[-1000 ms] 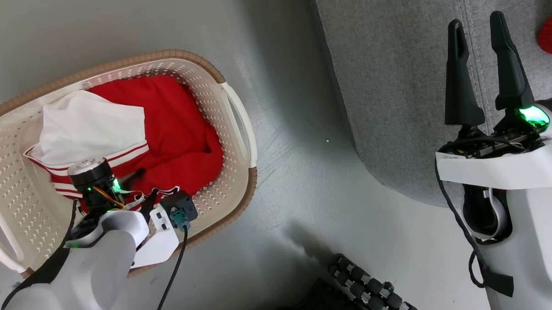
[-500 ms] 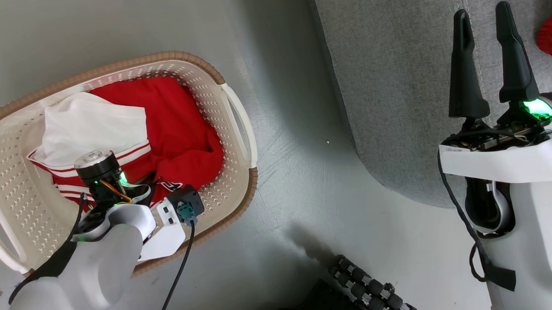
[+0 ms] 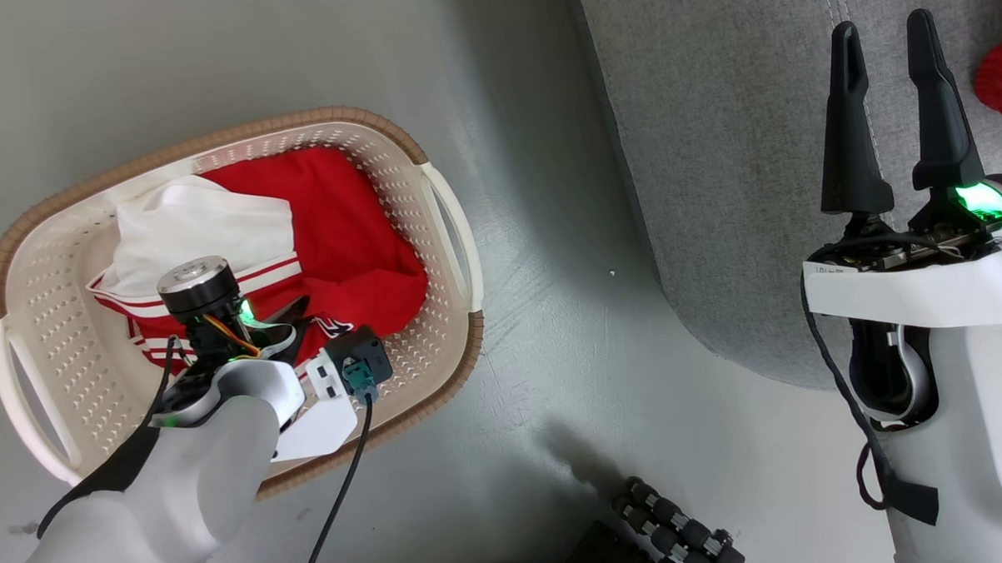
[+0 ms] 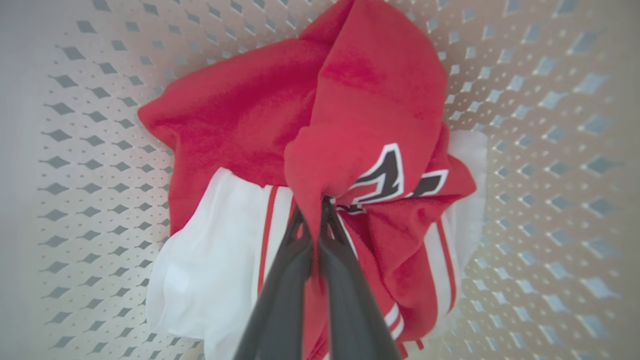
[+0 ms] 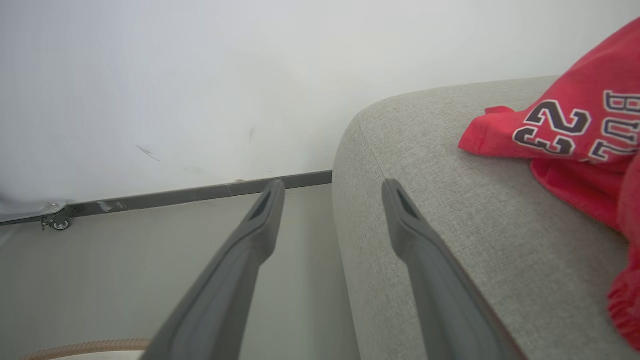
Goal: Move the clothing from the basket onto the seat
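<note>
One basket (image 3: 312, 120) holds red-and-white clothing (image 3: 341, 229), pinched by the left tool (image 4: 314, 210); right tool (image 3: 880, 23) spread.

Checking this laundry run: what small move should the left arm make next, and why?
Probably lift the left arm straight up: its jaws are shut on a fold of the clothing, which lies in the basket, not yet on the seat.
</note>
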